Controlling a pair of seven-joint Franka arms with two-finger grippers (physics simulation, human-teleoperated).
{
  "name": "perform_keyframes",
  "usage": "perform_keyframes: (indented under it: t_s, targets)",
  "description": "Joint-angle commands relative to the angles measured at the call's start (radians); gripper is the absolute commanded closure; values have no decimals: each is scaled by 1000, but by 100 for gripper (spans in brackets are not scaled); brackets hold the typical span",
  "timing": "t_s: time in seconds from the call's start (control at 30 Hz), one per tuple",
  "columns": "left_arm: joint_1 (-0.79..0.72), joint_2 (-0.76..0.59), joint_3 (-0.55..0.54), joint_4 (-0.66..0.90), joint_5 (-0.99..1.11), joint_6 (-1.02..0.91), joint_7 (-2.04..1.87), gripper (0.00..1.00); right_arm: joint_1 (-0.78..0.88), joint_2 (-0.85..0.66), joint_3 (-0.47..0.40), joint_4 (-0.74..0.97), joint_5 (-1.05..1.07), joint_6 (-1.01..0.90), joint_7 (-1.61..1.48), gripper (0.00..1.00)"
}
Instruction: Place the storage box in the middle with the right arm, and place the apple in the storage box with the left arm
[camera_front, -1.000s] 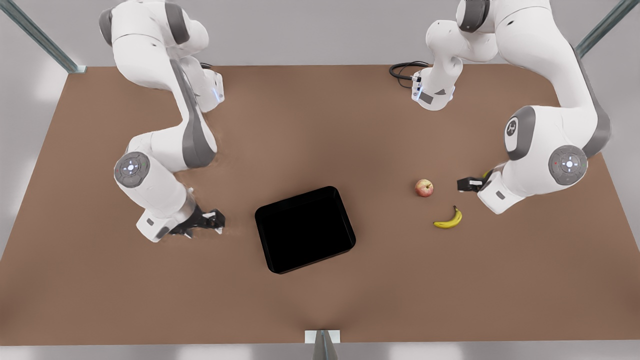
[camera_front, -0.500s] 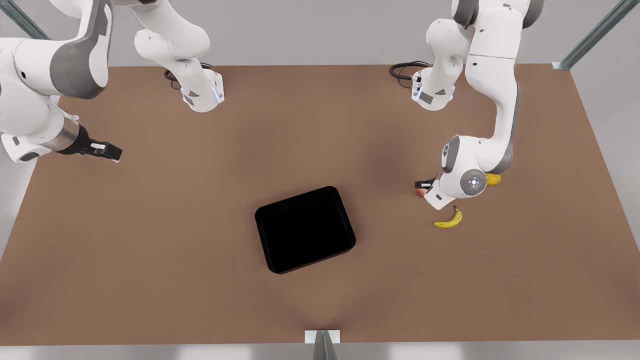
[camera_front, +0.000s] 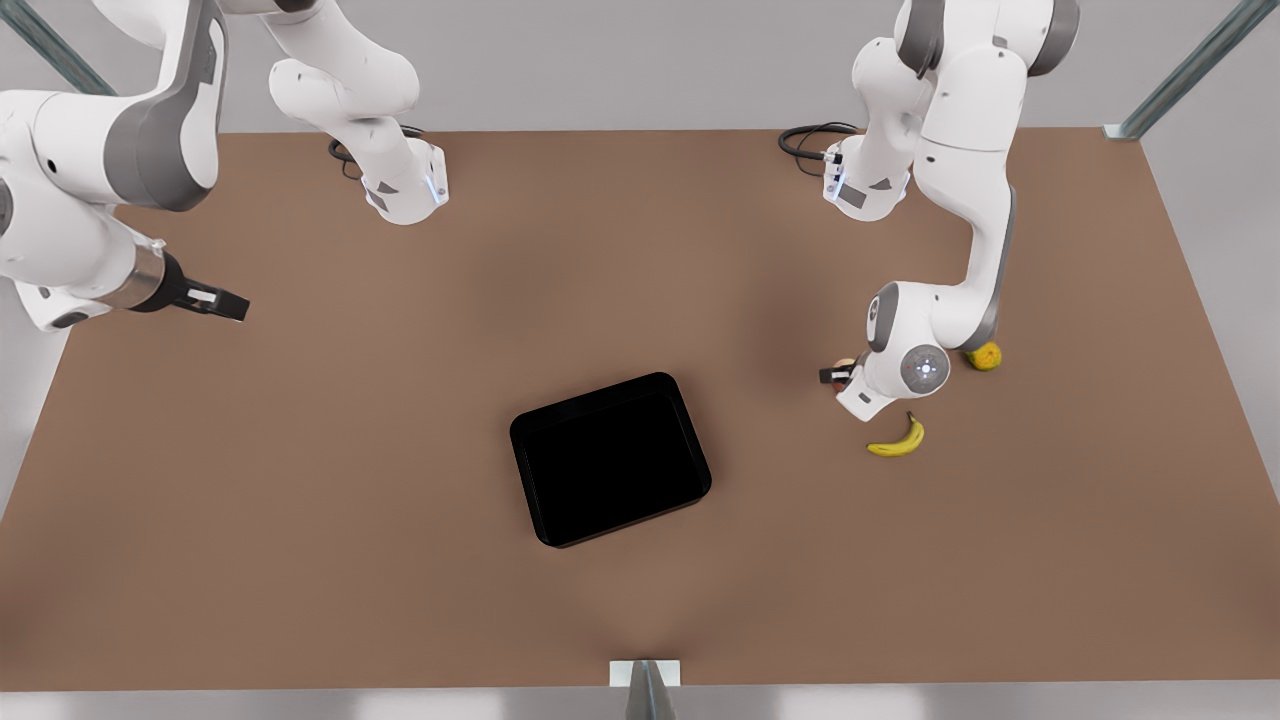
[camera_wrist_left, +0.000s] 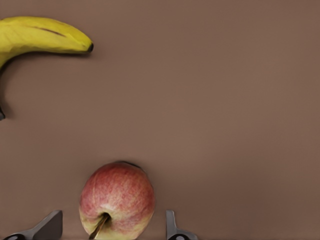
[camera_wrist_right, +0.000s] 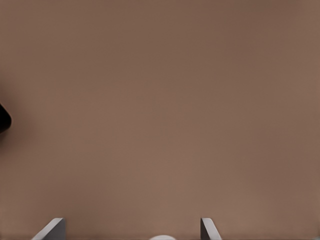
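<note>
We find the left gripper (camera_wrist_left: 110, 227) spread wide, its two grey fingertips (camera_wrist_left: 49, 226) standing either side of the small round apple (camera_wrist_left: 117, 200), red with yellow patches and a brown stem; a gap shows on each side, so nothing is clasped. In the front view this black two-finger gripper (camera_front: 838, 376) sits low at the apple (camera_front: 845, 366), which rests on the matt brown tabletop (camera_front: 400, 560) towards the front view's right of the glossy black rectangular storage box (camera_front: 610, 458), well apart from it. The curved yellow banana (camera_front: 898, 440) lies near the apple, on its side away from the arm bases; the left wrist view shows its smooth skin and dark tip (camera_wrist_left: 40, 36). A small round yellow fruit (camera_front: 985, 356) lies beyond the white left arm (camera_front: 965, 250), farther from the box.

The right gripper (camera_wrist_right: 132, 229) is likewise released, its pale fingertips (camera_wrist_right: 50, 229) wide apart over bare tabletop. In the front view it (camera_front: 215, 300) hangs on the white right arm (camera_front: 100, 200), far to the box's left. The box, low-walled with rounded corners, lies skewed near the table's middle.
</note>
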Motion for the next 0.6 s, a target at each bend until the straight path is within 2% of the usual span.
perform_keyframes:
  t_s: [0.0, 0.37, 0.4, 0.47, 0.57]
  targets:
    - [0, 9, 0, 0, -1, 23, -30, 0, 2, 0, -1, 0, 1, 0, 25, 0]
    - [0, 63, -1, -15, -1, 63, -30, 0, 8, 21, 5, -1, 1, 0, 25, 0]
    - [0, 65, -9, -15, -1, 64, -30, 24, 8, 21, 5, -1, 2, -1, 25, 0]
    - [0, 65, -15, -15, -1, 59, -31, 34, 8, 21, 5, -1, 2, -1, 25, 0]
    - [0, 54, -14, -14, -1, 55, -36, 36, 8, 21, 6, -1, 2, -3, 25, 0]
